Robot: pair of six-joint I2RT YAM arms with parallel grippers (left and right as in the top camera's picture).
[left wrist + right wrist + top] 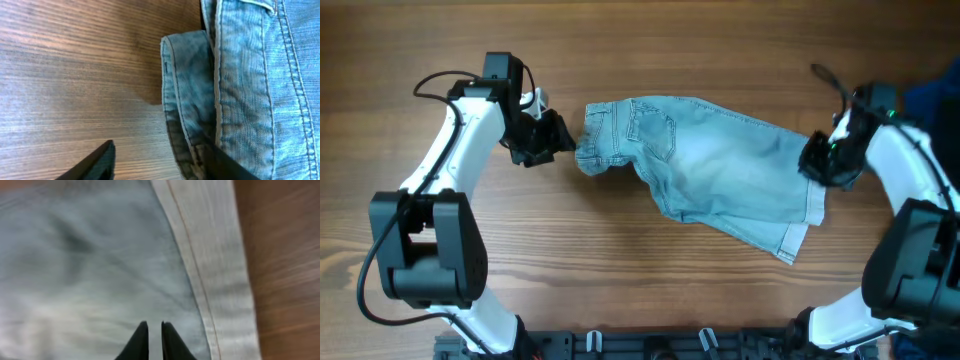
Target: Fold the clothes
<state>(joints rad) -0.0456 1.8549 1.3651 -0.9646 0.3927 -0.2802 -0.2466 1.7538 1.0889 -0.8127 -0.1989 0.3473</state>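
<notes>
The light blue denim shorts [720, 170] lie spread across the middle of the wooden table, with the waistband and back pocket at the left and the hemmed legs at the right. My left gripper [563, 135] is at the waistband end and open. In the left wrist view its fingers [162, 150] straddle the folded waistband edge of the shorts [245, 90]. My right gripper [815, 160] is at the right leg hem. In the right wrist view its fingers [154, 325] are almost together over the shorts [100, 255], with no fabric seen between them.
A dark navy fabric heap [935, 95] lies at the table's far right edge, behind the right arm. Bare wood [620, 280] surrounds the shorts. The arm bases stand at the front left and front right.
</notes>
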